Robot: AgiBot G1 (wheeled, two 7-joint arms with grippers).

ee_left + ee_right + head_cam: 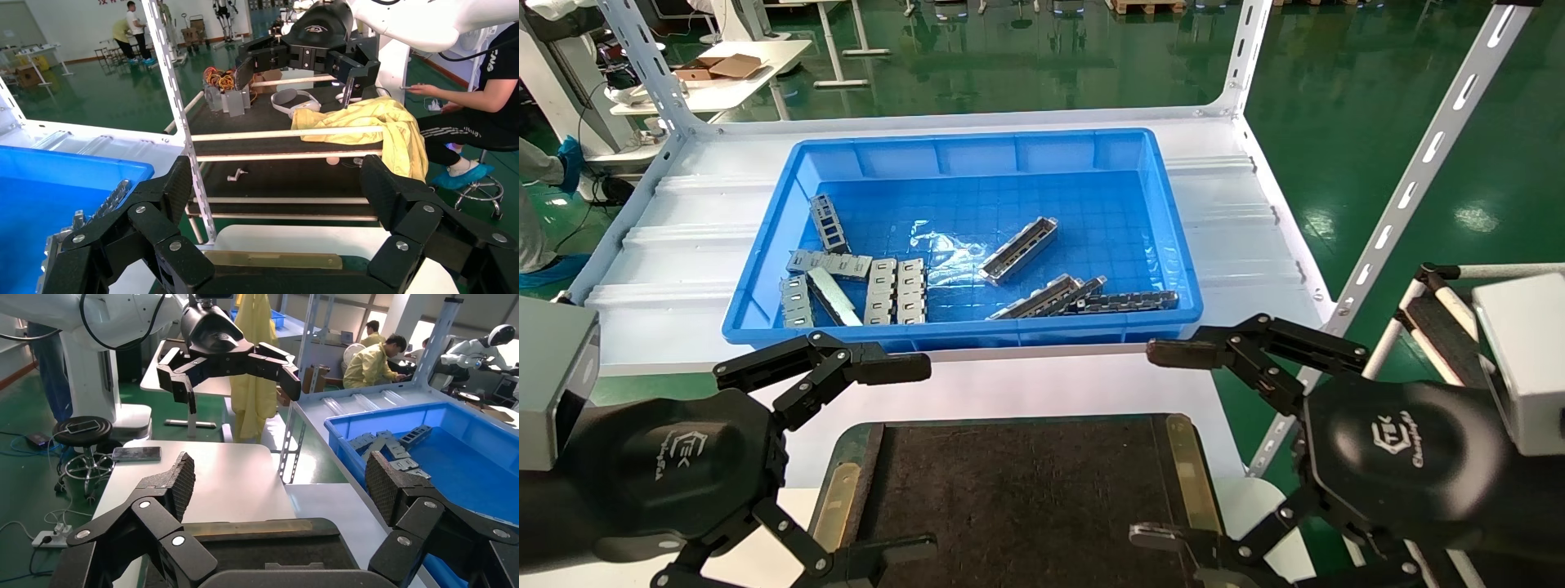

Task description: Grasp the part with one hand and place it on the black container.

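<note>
We start with the white table (pixel 1026 392), which fills the middle of the head view. On it, in the upper centre of the frame, sits the blue bin (pixel 964 147). The black container (pixel 1026 498) lies at the bottom centre, brass strips down its left and right edges, and its felt surface carries nothing.

At the lower left of the frame the left gripper (pixel 891 461) hangs beside the container's left edge, fingers spread wide, nothing between them. At the lower right the right gripper (pixel 1164 445) mirrors it at the container's right edge, equally wide apart and empty. Both wrist views confirm the gaping fingers.

Inside the bin, the part (pixel 1018 249) lies loose near the centre of the floor, slanting up to the right, clear of its neighbours. Two similar channels (pixel 1048 296) rest against each other at the bin's lower right wall, touching a dark chain strip (pixel 1128 301). Shorter grey blocks (pixel 895 291) cluster at the bin's lower left.

We judge the task not yet begun: nothing is gripped and nothing is on the container. Reaching, grasping, carrying and placing all remain.
</note>
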